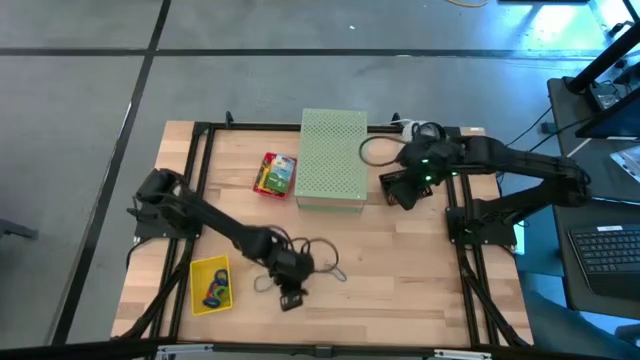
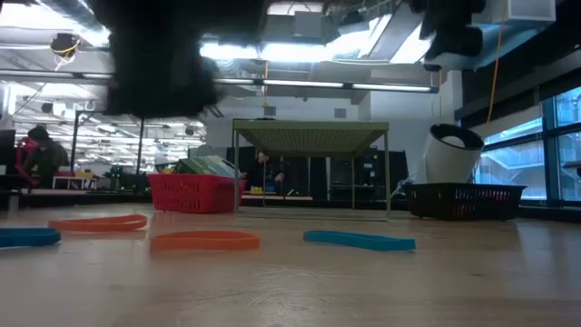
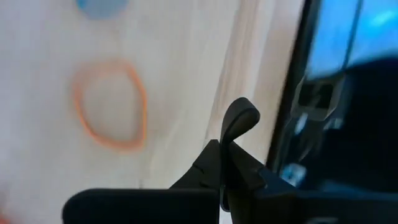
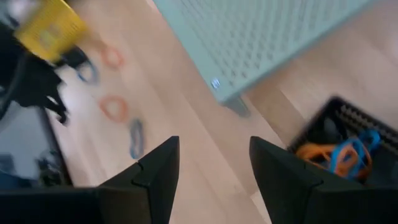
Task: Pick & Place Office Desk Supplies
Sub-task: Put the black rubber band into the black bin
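My left gripper (image 1: 291,292) (image 3: 224,155) hangs over the table's near middle, shut on a dark rubber band (image 3: 240,117). In the low view it is a dark blur (image 2: 159,54) above the tabletop. Orange rubber bands (image 2: 204,240) (image 3: 109,104) and blue ones (image 2: 359,240) lie flat on the wood. My right gripper (image 4: 214,171) (image 1: 405,190) stands open high at the far right, above a black basket (image 4: 348,124) that holds orange and blue bands (image 4: 339,154). A yellow-and-green card box (image 1: 275,175) lies left of the pale green perforated box (image 1: 333,158). My left gripper pinches the dark rubber band between its two fingertips (image 3: 211,168). The band's curved end (image 3: 241,115) sticks out beyond the tips. The fingers slant down toward the table, and the band is clear of the wood. The pinched part itself is hidden by the fingers.
A yellow box (image 1: 210,285) with blue things in it sits at the near left. A cable loop (image 1: 322,255) lies beside my left arm. Black frame rails (image 1: 200,180) run along both table sides. A red basket (image 2: 194,193) shows beyond the bands.
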### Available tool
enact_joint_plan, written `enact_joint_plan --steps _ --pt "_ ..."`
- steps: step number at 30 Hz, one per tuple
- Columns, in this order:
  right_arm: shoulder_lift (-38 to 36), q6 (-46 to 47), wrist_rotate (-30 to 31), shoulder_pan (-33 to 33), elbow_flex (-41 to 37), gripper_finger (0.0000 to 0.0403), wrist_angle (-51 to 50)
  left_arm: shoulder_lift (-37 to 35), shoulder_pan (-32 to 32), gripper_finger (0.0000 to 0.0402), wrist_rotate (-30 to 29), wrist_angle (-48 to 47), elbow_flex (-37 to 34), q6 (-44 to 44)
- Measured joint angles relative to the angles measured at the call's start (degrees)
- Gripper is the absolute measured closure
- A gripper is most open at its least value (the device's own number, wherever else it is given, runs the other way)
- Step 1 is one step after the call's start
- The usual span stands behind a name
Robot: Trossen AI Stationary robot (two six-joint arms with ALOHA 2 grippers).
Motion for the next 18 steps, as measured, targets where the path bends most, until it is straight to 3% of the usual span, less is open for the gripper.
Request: enact_joint_plan --steps 5,10,18 --pt "-6.81 3.02 -0.67 1.03 0.0 0.0206 9.26 -4.9 5.62 0.0399 -5.59 5.11 0.09 0.76" --pt "-9.64 7.13 -3.26 4.46 0.09 0.0207 18.72 -7.34 12.91 0.0399 -7.03 14.45 0.11 5.84" --pt "-8.38 10.67 1.62 11.61 0.07 0.0238 19.17 -8.2 21.78 0.0399 -1.96 24.45 0.13 10.69"
